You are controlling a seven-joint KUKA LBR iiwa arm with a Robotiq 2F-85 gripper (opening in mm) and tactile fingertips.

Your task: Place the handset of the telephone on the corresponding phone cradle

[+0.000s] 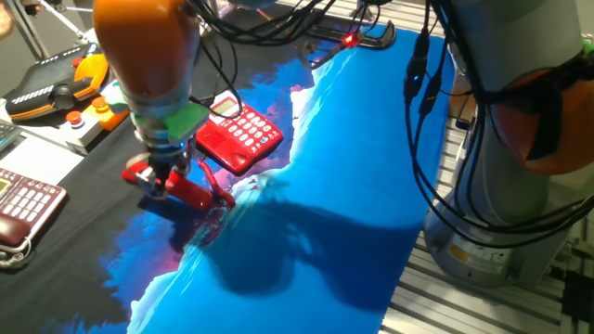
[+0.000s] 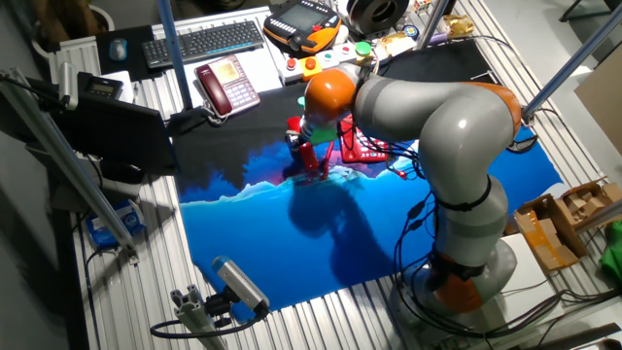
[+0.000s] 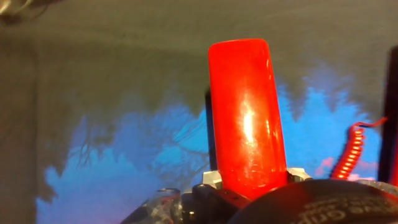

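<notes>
My gripper (image 1: 165, 179) is shut on the bright red handset (image 1: 190, 192), which sticks out on both sides of the fingers just above the black and blue cloth. The red telephone (image 1: 243, 137) with white keys lies just behind and right of it. Its phone cradle (image 1: 223, 150) is the bare red strip beside the keypad, uncovered. The other fixed view shows the handset (image 2: 306, 157) left of the telephone (image 2: 367, 146). In the hand view the handset (image 3: 245, 124) stands up between the fingers, with the red coiled cord (image 3: 348, 155) at the right.
A dark maroon phone (image 1: 23, 209) lies at the left edge on white paper. An orange-and-black handheld device (image 1: 56, 88) and a button box (image 1: 93, 116) sit behind. A keyboard (image 2: 204, 41) lies at the back. The arm's base (image 2: 466, 272) stands on the near right.
</notes>
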